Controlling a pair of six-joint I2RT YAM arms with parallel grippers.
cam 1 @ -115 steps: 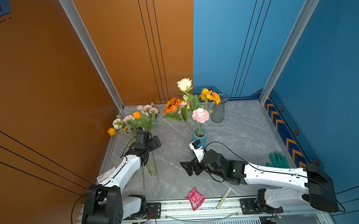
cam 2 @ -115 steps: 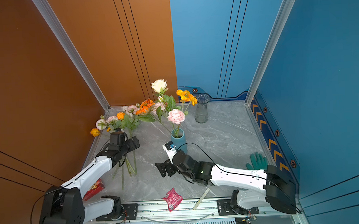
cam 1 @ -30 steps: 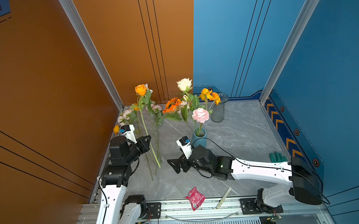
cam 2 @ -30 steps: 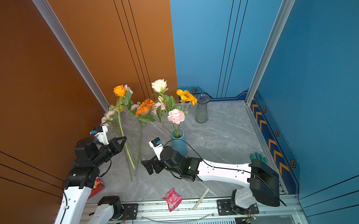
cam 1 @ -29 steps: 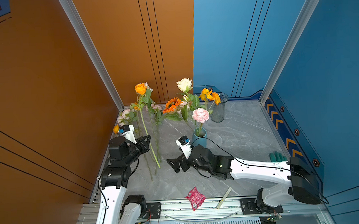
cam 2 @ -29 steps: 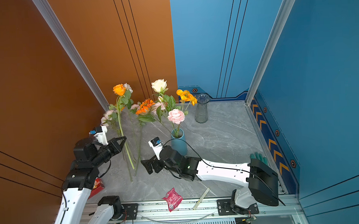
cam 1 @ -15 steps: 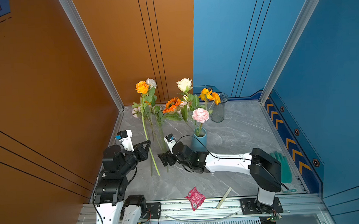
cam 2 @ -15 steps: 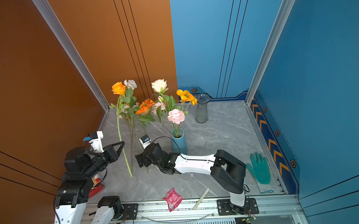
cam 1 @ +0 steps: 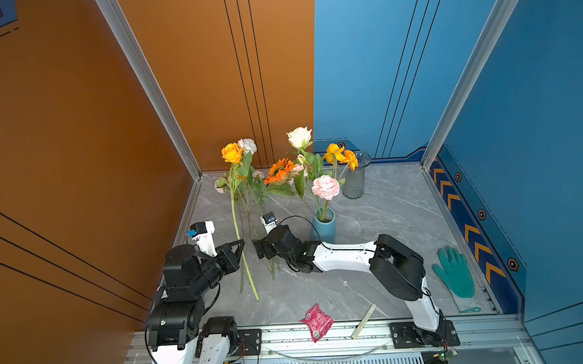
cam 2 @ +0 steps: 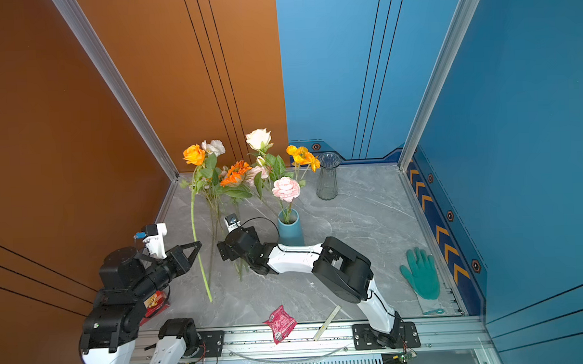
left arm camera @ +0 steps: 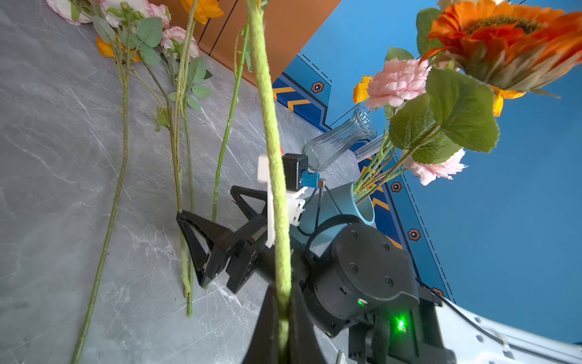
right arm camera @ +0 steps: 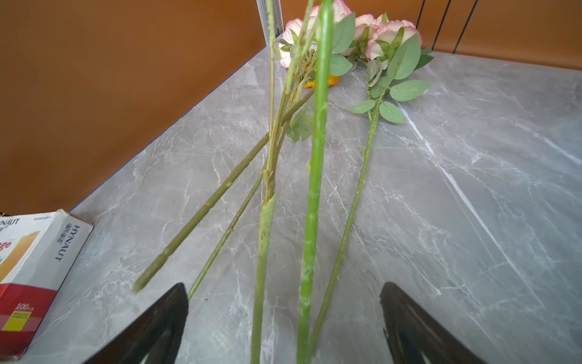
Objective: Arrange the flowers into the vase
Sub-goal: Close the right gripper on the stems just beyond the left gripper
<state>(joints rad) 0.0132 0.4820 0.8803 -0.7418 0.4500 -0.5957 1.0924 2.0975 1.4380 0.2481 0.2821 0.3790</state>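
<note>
Flowers [cam 1: 326,187] are in two lots for you. One bunch stands in the blue vase [cam 1: 324,226] mid-table, with a pink ruffled bloom, a cream rose, an orange daisy head and yellow ones on top. The loose stems [right arm camera: 349,220] lie on the grey table [cam 1: 393,215] towards the orange wall, their pink-edged blooms close to the back corner.

Your left gripper [cam 1: 240,243] is clamped tight on the orange flower [cam 1: 232,153]. It pinches the fuzzy green stem low down and holds it close to upright, the bloom high above the loose ones and a length of stem hanging below the fingers. I can't tell whether that end touches the table.

Your right gripper [right arm camera: 283,286] has reached across to the left side, just beside the left one but apart from it. Its jaws are spread wide and grip nothing. The right wrist view shows several green stems running between its fingers [right arm camera: 163,315].

The glass vase [cam 1: 355,176] stands at the back, behind the blue one.
</note>
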